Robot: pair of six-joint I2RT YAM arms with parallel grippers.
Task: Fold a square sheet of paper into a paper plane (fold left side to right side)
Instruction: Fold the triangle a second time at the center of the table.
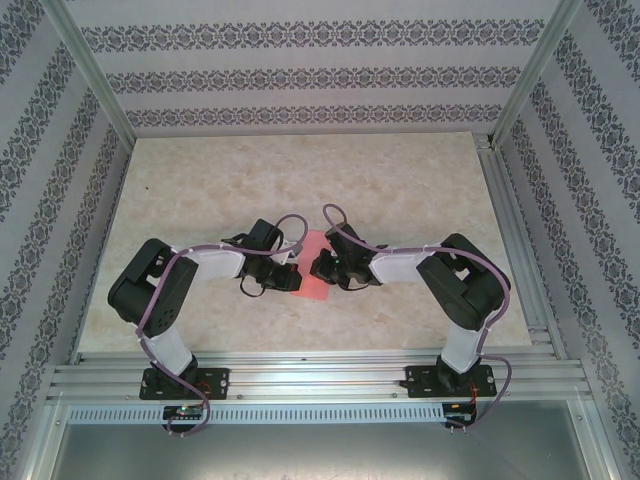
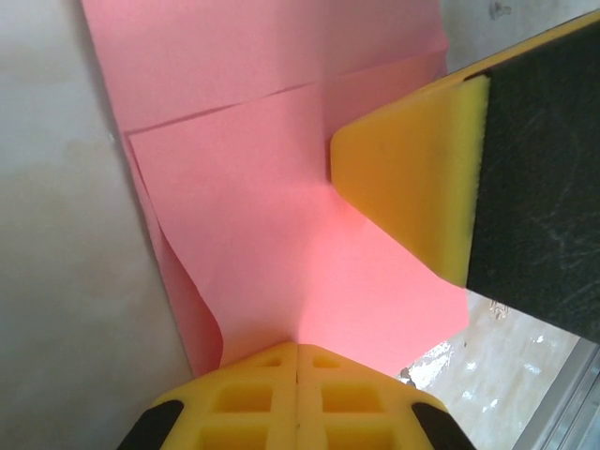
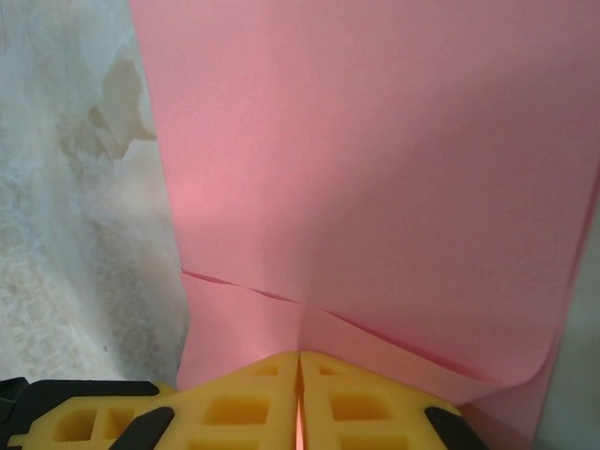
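The square sheet of paper is pink-red and partly folded, and it lies mid-table between both grippers. My left gripper is at its left edge and my right gripper at its right edge. In the left wrist view the yellow fingers of the left gripper are shut on an edge of the paper, which lifts and curls there. A yellow fingertip of the right gripper rests on the sheet. In the right wrist view the right gripper is slightly open at the paper, with pink showing in the seam and a folded layer's edge crossing just ahead.
The marbled beige tabletop is bounded by an aluminium rail at the near edge and another rail along the right side. Patterned walls close in the back and both sides.
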